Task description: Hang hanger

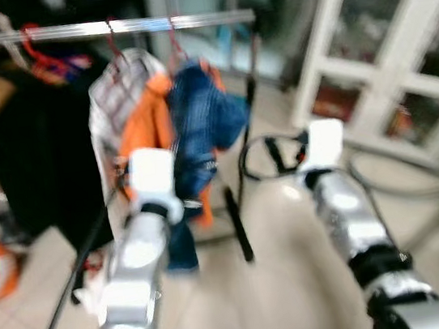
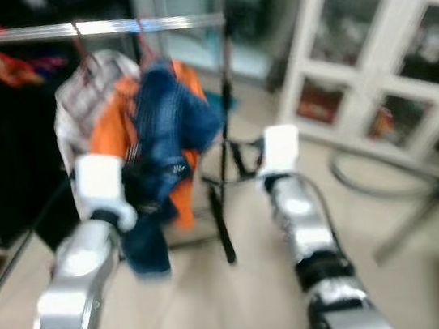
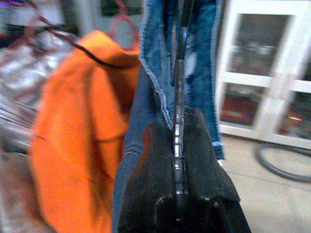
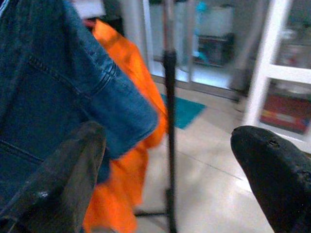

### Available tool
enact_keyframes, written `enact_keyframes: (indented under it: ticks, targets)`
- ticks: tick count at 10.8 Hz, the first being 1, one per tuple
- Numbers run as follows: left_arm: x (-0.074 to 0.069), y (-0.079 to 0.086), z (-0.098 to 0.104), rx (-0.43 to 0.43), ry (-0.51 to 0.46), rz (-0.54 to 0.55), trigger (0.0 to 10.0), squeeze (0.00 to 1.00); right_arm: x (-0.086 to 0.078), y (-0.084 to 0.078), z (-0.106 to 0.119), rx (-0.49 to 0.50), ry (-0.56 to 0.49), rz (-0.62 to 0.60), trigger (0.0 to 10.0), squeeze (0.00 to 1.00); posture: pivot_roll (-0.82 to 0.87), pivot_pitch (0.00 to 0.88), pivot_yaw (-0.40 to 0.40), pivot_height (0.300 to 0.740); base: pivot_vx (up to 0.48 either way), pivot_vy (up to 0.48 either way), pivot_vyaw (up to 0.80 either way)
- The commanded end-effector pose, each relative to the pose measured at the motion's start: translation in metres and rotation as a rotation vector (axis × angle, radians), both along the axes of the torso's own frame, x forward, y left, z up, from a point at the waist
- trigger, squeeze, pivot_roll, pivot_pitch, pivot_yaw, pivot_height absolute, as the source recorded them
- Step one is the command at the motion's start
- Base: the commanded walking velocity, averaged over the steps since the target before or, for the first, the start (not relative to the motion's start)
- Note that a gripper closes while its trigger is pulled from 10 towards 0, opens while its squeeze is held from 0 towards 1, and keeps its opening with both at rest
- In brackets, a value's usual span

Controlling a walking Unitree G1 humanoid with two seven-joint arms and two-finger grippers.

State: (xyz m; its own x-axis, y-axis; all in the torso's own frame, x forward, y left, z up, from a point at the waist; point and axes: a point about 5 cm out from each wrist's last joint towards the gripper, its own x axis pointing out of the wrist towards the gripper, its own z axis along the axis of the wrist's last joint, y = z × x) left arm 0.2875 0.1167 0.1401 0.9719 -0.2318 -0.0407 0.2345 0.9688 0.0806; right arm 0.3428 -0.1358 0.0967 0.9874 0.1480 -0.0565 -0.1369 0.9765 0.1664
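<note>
While the head views are smeared by motion, the left wrist view is plain enough: the left gripper point(image 3: 178, 145) has its two black fingers pressed together, with a thin dark piece of the hanger clamped between them, right against the blue denim garment point(image 3: 146, 111). The right gripper point(image 4: 170, 160) holds its fingers wide apart with bare floor between them, the denim sleeve just beside one finger. Outward from there, the denim garment hangs from the hanger in the left gripper, not yet on the silver horizontal clothes rail point(image 1: 199, 20), with an orange garment point(image 1: 142, 126) touching it and a pale checked garment point(image 1: 112, 98) beyond, on a red hanger. Black clothing point(image 1: 30, 158) hangs further along the rail, and a white glass-fronted cabinet point(image 1: 384, 51) stands well apart on the robot's right. I judge the hanging not yet done. The risk now is in the approach: a finger catching a denim fold could keep the hook off the rail, or the arms could knock the light black upright point(image 4: 169, 121) of the rack.
</note>
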Motion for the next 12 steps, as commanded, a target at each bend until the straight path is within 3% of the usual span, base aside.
enact_keyframes:
  ticks: [1,6,9,11,12]
  targets:
    - [-0.001,0.003,0.009,-0.005,-0.043,-0.001,10.0,0.0,-0.001,0.002,-0.004,0.006,0.02,0.003,10.0,0.0,0.09,0.004,-0.075,0.74,-0.349,0.334,-0.8]
    - [-0.004,0.011,0.002,-0.004,-0.014,0.018,10.0,0.0,-0.001,0.003,-0.005,-0.012,0.028,0.024,10.0,0.0,0.1,0.014,-0.084,0.74,-0.337,0.346,-0.79]
    - [0.004,0.026,-0.003,0.057,0.004,0.031,10.0,0.0,0.0,0.005,-0.004,-0.023,0.02,0.052,10.0,0.0,0.09,0.022,-0.09,0.74,0.0,0.0,0.0]
    - [0.021,0.053,0.003,0.118,0.019,-0.026,10.0,0.0,0.004,0.0,0.004,-0.119,-0.017,0.131,10.0,0.0,0.07,0.016,-0.075,0.74,0.0,0.0,0.0]
    - [0.022,0.055,0.001,0.142,0.035,-0.042,10.0,0.0,0.006,-0.002,0.008,-0.127,-0.024,0.136,10.0,0.0,0.07,0.013,-0.076,0.74,0.0,0.0,0.0]
